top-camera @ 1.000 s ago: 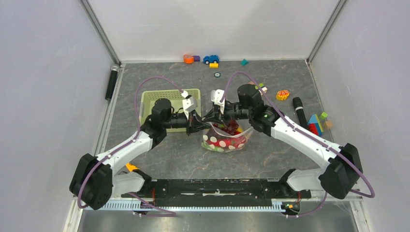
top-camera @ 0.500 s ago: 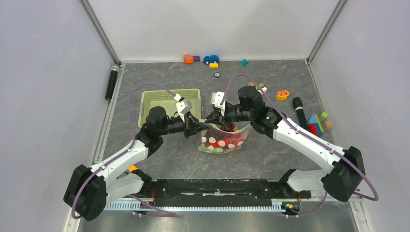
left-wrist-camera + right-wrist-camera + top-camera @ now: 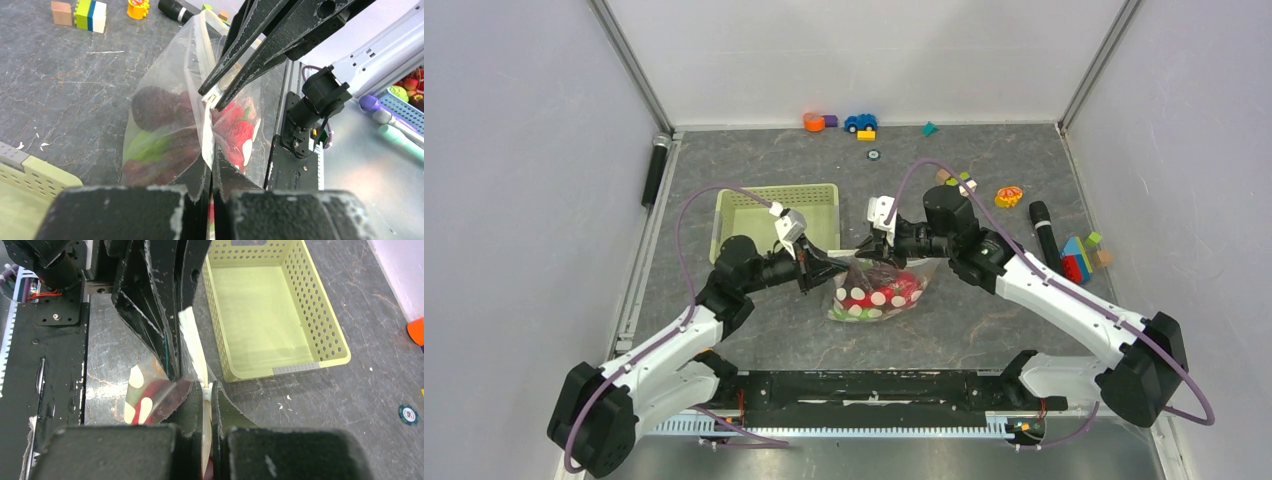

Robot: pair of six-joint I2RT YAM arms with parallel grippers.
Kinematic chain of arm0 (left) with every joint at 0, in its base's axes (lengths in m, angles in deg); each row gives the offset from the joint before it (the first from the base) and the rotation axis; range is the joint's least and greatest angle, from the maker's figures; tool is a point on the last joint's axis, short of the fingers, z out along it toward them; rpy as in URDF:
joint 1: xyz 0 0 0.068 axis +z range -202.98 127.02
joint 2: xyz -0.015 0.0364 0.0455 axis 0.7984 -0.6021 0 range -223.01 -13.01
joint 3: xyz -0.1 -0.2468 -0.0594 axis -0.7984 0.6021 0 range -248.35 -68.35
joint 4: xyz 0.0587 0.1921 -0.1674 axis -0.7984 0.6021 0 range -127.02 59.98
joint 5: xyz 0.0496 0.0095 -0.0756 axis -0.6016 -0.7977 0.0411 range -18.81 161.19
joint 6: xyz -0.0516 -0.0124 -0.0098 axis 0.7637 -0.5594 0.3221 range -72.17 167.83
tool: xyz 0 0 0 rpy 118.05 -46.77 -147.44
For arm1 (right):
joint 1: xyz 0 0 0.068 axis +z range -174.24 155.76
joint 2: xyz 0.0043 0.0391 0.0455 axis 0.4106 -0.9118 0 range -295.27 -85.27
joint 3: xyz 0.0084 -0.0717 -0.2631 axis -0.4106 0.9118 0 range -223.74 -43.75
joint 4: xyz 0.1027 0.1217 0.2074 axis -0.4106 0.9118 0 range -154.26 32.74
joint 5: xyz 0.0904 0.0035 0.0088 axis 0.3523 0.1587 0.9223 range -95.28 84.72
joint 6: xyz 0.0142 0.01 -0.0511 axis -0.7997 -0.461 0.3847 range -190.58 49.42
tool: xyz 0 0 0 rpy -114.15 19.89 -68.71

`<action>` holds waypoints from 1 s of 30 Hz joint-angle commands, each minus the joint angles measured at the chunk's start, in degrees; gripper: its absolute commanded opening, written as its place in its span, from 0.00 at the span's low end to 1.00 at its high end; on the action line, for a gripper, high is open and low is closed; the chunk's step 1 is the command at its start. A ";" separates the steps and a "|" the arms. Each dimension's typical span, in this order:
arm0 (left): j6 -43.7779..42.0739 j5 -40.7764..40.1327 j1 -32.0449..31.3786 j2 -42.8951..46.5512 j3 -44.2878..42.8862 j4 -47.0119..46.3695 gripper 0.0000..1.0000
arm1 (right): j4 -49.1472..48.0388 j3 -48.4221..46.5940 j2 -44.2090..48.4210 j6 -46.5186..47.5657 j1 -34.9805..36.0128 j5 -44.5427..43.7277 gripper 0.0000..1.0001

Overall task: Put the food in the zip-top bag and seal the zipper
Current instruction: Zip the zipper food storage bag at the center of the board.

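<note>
The zip-top bag (image 3: 876, 293), clear with white dots, hangs tilted between my two grippers just above the table. Inside it is food: a dark purple grape bunch (image 3: 156, 107), red pieces (image 3: 239, 136) and a green piece (image 3: 141, 146). My left gripper (image 3: 826, 263) is shut on the zipper strip (image 3: 206, 131) at the bag's left end. My right gripper (image 3: 865, 255) is shut on the small white slider tab (image 3: 206, 388) on the same strip, close to the left fingers. In the left wrist view the right gripper (image 3: 214, 100) pinches the strip just ahead of my own tips (image 3: 212, 156).
The pale green basket (image 3: 754, 212) stands just behind the left gripper and also shows in the right wrist view (image 3: 320, 325). Toy blocks, a blue car (image 3: 860, 122) and a yellow-red toy (image 3: 1009, 196) lie at the back. Black cylinders lie at the left (image 3: 655, 170) and right (image 3: 1041, 226). Coloured blocks (image 3: 1079, 256) sit far right.
Both grippers have kept hold of the bag's top edge and moved it only slightly. The left gripper has turned a little. The bag still hangs at about the same height.
</note>
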 commanded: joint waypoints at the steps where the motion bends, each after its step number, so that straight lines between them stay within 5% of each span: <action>1: 4.05 -3.29 0.18 3.82 0.86 -5.70 0.02 | -0.35 1.74 2.15 0.40 -0.98 -5.01 0.00; 17: 4.31 -9.64 0.22 8.90 3.57 -1.43 0.02 | -2.73 4.29 4.24 -1.52 -0.98 -12.57 0.00; 30: 4.17 -23.00 0.22 15.30 5.56 4.72 0.02 | -5.22 7.33 5.95 -3.73 -0.97 -16.40 0.00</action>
